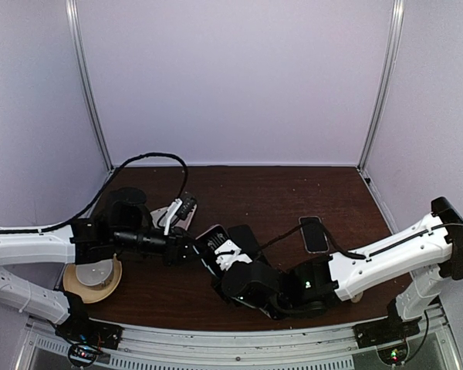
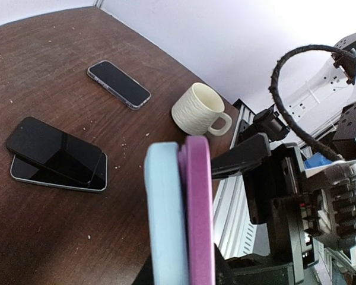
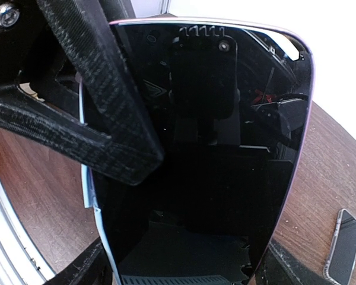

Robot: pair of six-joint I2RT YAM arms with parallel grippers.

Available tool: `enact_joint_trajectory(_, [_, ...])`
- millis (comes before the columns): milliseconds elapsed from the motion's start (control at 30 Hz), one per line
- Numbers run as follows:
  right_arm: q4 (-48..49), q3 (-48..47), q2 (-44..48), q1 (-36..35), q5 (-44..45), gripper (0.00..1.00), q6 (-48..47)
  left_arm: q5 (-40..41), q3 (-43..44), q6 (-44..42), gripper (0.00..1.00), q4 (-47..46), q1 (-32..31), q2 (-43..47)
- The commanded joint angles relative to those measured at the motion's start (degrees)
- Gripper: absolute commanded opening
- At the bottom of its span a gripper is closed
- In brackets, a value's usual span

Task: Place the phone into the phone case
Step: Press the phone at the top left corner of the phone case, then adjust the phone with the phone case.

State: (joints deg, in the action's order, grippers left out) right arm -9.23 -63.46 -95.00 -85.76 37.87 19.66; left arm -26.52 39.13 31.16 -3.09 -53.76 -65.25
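Above the tabletop's [image 1: 293, 185] middle, toward its near edge, my right gripper [image 1: 218, 250] spreads wide across the purple-edged phone [image 3: 213, 148], holding it off the wood by its sides. My left gripper [image 1: 193, 247] is pinched narrow on that phone and the blue phone case [image 2: 165, 219] lying flat against its back. One left finger [image 3: 101, 107] crosses the glass, its partner hidden behind. Whether the phone is seated in the case I cannot tell.
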Motion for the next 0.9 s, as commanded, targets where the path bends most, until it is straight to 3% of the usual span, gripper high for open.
enact_joint_trajectory(0, [4.5,2.6,3.4,0.2,-0.2,0.62,0.5,-2.7,0.3,-4.7,0.0,0.8,-0.7,-0.1])
enact_joint_trajectory(133, [5.1,6.4,5.7,0.3,-5.1,0.91,1.4,2.1,-0.2,-8.8,0.0,4.1,-2.8,-1.8])
enact_joint_trajectory(200, [5.0,8.5,7.7,0.3,-8.7,0.99,1.2,6.3,0.6,-12.0,0.0,6.6,-5.3,-3.8])
enact_joint_trajectory(400, [11.0,16.5,18.0,0.7,-20.2,0.99,-1.0,13.7,0.2,-17.0,0.0,5.5,-9.8,-7.8])
enact_joint_trajectory(633, [21.7,19.1,18.8,2.4,-7.2,1.0,0.0,16.4,-3.7,-22.6,0.0,0.7,-13.0,-5.9])
enact_joint_trajectory(867, [19.0,12.2,10.8,3.2,-7.0,0.99,-1.9,17.8,-5.6,-24.1,0.0,-0.5,-13.6,-5.2])
